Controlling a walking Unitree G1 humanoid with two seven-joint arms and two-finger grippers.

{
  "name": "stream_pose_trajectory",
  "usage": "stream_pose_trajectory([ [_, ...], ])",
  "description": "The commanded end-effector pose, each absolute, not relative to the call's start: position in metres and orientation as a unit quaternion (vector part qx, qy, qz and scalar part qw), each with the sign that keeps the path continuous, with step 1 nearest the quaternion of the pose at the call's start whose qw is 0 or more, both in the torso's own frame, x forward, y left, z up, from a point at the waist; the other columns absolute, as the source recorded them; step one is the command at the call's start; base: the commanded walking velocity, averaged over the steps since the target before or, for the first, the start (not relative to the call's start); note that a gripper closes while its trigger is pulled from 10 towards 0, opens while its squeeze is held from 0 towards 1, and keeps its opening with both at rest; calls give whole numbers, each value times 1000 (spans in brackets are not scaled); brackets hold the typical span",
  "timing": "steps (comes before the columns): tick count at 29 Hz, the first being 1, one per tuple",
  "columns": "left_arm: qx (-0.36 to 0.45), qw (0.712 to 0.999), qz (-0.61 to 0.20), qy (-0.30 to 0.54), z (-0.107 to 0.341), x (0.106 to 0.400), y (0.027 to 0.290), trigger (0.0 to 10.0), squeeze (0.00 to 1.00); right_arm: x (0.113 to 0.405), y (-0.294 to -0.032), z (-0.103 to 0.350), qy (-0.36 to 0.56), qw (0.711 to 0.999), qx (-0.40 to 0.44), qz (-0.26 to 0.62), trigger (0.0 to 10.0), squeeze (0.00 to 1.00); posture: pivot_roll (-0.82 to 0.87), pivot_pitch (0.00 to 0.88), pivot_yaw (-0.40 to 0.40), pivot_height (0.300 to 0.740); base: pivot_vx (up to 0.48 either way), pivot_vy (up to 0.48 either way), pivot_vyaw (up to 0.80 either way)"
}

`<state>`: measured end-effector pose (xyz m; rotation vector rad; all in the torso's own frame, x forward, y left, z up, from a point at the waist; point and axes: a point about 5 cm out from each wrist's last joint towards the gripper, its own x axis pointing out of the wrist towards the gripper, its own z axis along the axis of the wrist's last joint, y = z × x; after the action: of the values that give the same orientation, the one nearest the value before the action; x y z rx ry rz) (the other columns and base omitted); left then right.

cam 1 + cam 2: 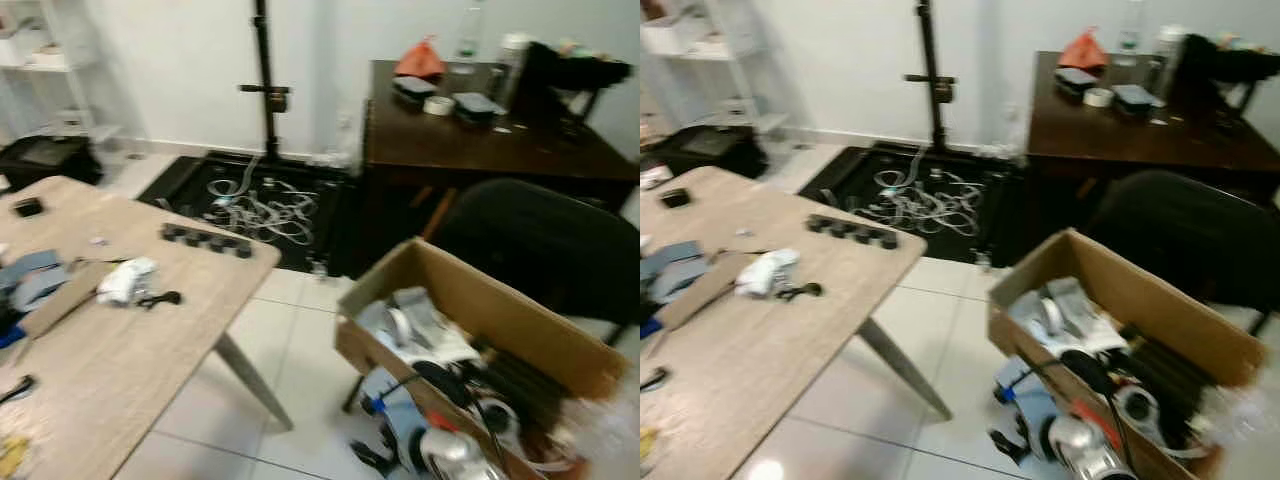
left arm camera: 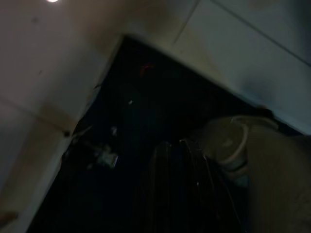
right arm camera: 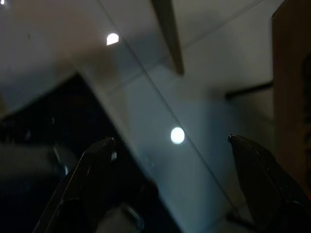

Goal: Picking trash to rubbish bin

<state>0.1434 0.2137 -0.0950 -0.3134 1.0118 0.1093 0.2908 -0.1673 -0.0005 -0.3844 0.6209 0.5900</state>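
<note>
A crumpled white piece of trash (image 1: pixel 126 280) lies on the light wooden table (image 1: pixel 150 350) at my left, beside a small black cable end (image 1: pixel 160 298). An open cardboard box (image 1: pixel 500 320) crammed with cables and gadgets sits on a black chair at my right. In the right wrist view my right gripper (image 3: pixel 170 141) hangs open over the glossy tiled floor, with nothing between its fingers. The left wrist view is very dark; my left gripper (image 2: pixel 184 184) is a dim black shape over a dark mat and pale tiles.
A row of black caps (image 1: pixel 208 240) sits near the table's far edge. A dark wooden desk (image 1: pixel 480 150) with boxes and tape stands at the back right, a black chair (image 1: pixel 545 245) before it. A black mat with tangled white cable (image 1: pixel 265 205) lies around a pole.
</note>
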Motion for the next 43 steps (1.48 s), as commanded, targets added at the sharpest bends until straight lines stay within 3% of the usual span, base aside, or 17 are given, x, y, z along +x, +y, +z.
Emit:
stream_pose_trajectory([
  [1, -151, 852, 58, 497, -98, 134, 214, 10000, 0, 273, -178, -19, 346, 884, -180, 256, 10000, 0, -116, 157, 40, 740, 0, 0, 719],
  [4, -150, 852, 60, 498, -99, 133, 215, 10000, 0, 252, -192, -38, 396, 882, -158, 203, 10000, 0, -111, 156, 41, 740, 0, 0, 719],
  [5, -148, 851, 61, 500, -99, 132, 216, 10000, 0, 230, -202, -52, 433, 874, -142, 167, 10000, 0, -111, 157, 41, 740, 0, 0, 719],
  [9, -147, 850, 62, 502, -99, 131, 217, 10000, 0, 214, -207, -63, 460, 866, -127, 147, 10000, 0, -111, 157, 42, 740, 0, 0, 719],
  [10, -146, 849, 62, 503, -99, 130, 218, 10000, 0, 196, -210, -72, 486, 856, -111, 133, 10000, 0, -110, 159, 44, 740, 0, 0, 719],
  [19, -143, 848, 56, 507, -100, 128, 217, 10000, 0, 162, -212, -89, 534, 833, -95, 112, 10000, 0, -112, 160, 45, 740, 0, 0, 719],
  [31, -143, 849, 47, 506, -100, 127, 216, 10000, 0, 149, -214, -94, 550, 823, -100, 104, 10000, 0, -108, 162, 43, 740, 0, 0, 716],
  [37, -134, 849, 38, 510, -101, 126, 215, 10000, 0, 149, -215, -94, 547, 825, -102, 95, 10000, 0, -109, 164, 46, 740, 0, 0, 0],
  [43, -129, 845, 27, 518, -102, 124, 214, 10000, 0, 149, -214, -94, 547, 825, -103, 99, 10000, 0, -106, 166, 45, 740, 0, -480, 0],
])
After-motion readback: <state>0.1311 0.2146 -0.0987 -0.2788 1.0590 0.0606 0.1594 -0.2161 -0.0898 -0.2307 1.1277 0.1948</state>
